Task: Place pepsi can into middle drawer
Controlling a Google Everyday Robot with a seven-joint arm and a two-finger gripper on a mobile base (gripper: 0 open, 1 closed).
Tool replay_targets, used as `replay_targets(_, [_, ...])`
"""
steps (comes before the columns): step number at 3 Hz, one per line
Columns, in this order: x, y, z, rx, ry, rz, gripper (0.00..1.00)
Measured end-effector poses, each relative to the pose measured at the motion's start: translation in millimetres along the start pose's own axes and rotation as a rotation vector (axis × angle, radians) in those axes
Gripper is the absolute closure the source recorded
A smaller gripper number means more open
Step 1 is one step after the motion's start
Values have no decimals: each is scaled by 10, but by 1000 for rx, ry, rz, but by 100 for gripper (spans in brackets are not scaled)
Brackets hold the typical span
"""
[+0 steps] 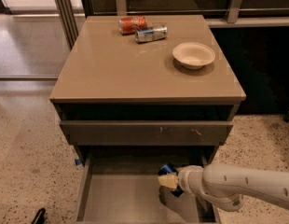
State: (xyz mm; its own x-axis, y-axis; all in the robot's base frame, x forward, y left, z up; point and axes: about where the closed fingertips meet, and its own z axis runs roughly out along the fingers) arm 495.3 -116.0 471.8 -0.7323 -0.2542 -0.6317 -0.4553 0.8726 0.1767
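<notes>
Pepsi can (168,170) sits at about 5 o'clock in the camera view, pinched in the gripper (169,181) and hanging over the open middle drawer (121,202), toward the drawer's right side and apart from its floor. The pale fingers (165,181) are pressed across the can's body, so you see only dark blue patches above and below them. The logo and the silver ends are hidden from you.

Expect a thin-walled metal can: stiff enough along its length, but easy to dent if squeezed hard. The painted side is smooth and will probably slip if the grip loosens. You cannot tell whether it is full or empty, so treat it as having some weight. The best hold is across the middle of the round body, which is roughly where the fingers clamp now.

The white arm (247,185) reaches in from 4 o'clock. Above the open drawer is a closed drawer front (144,133) with small pale scratches. On the tabletop (135,73), an orange-red can (133,24) and a silver-and-blue can (151,33) lie on their sides at 12 o'clock, with a pale bowl (194,55) at 1 o'clock.
</notes>
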Motion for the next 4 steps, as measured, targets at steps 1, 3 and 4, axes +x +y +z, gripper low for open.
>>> replay_targets(1, [234,-169,28,37,38,62,100])
replay_targets(3, [239,-178,26,38,38,63,58])
replay_targets(4, [239,-178,27,38,38,63,35])
